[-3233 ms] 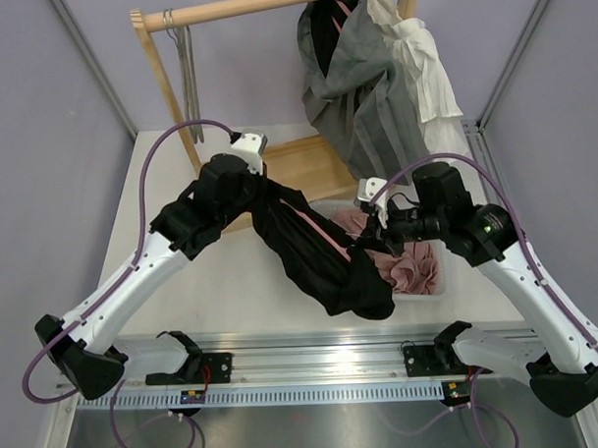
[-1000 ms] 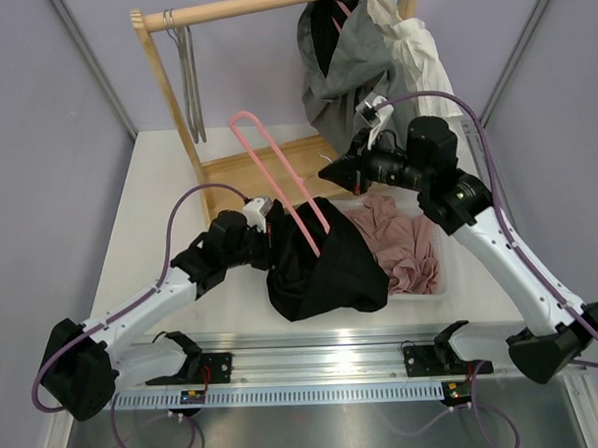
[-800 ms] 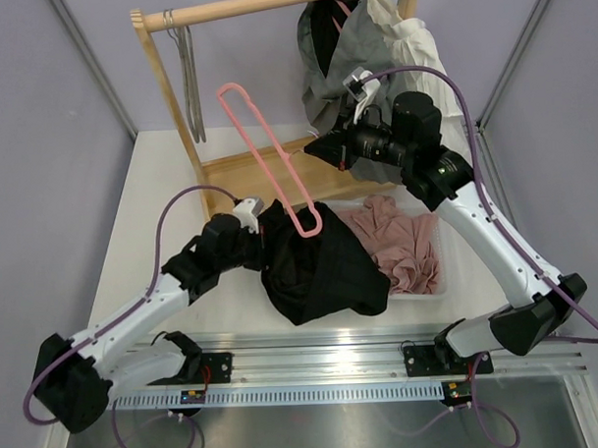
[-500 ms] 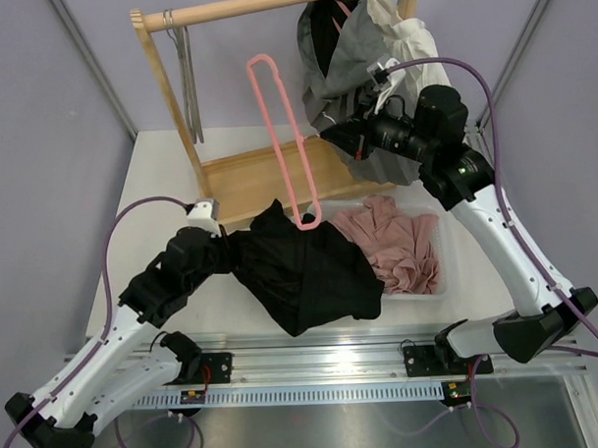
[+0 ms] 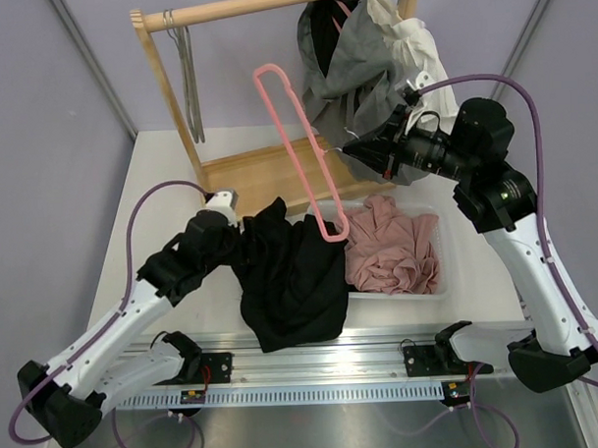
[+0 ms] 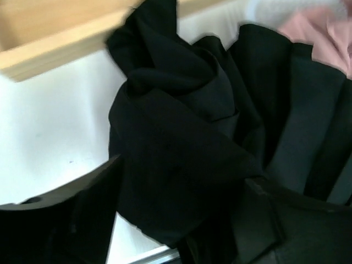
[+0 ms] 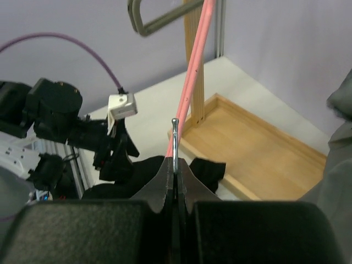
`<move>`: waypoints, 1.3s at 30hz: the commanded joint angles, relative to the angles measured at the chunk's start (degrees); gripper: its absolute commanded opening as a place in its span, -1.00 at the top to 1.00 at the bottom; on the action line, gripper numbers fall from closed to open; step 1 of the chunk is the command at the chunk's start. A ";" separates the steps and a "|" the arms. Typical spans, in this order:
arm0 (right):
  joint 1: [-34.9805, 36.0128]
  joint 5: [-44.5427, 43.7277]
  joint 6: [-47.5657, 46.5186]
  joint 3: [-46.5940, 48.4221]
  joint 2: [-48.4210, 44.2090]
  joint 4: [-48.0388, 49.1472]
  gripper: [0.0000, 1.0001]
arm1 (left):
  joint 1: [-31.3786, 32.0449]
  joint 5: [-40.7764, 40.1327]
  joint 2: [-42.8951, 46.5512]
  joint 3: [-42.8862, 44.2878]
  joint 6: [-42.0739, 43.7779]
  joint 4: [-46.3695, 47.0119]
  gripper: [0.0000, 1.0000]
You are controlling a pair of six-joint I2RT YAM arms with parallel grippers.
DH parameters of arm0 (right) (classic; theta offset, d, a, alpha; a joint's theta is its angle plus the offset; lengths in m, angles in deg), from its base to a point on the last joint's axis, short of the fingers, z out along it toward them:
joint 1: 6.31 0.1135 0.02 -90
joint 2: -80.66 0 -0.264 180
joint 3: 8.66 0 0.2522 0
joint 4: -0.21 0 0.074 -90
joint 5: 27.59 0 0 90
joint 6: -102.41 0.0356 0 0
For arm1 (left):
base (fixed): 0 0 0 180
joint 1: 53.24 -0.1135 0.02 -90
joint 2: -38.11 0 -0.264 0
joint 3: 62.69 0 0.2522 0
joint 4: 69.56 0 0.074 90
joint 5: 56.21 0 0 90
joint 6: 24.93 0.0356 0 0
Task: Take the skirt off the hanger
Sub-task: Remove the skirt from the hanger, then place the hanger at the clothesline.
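The black skirt (image 5: 291, 283) lies crumpled on the white table, and in the left wrist view it (image 6: 187, 126) fills most of the frame. My left gripper (image 5: 243, 244) sits at its upper left corner with its fingers (image 6: 93, 203) spread apart. Black cloth bulges between them without being pinched. The pink hanger (image 5: 296, 145) slants in the air above the table, its low end over the skirt's right edge. My right gripper (image 5: 353, 149) is shut on the hanger's thin metal hook (image 7: 174, 144). The pink bar (image 7: 193, 82) runs up and away from the jaws.
A wooden rack (image 5: 156, 62) with a flat wooden base (image 5: 268, 171) stands at the back. Grey hangers (image 5: 188, 80) and grey and white garments (image 5: 372, 64) hang from it. A clear bin (image 5: 440, 278) holding a pink garment (image 5: 388, 250) sits right of the skirt.
My left gripper has opened off the skirt, and the skirt has slumped toward the near edge. The right arm has carried the hanger up, away from the skirt.
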 commanded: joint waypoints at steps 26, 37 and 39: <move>-0.08 2.03 -57.69 5.67 -0.43 -53.73 1.00 | 0.10 34.03 5.68 -0.41 31.94 24.93 -0.96; -0.08 5.45 -70.97 6.28 -1.84 -65.08 1.00 | -0.96 47.04 0.24 0.63 39.68 30.40 -0.98; 0.01 6.59 -72.63 6.37 -1.58 -66.58 1.00 | -0.87 49.67 -1.00 1.69 40.56 28.74 -0.98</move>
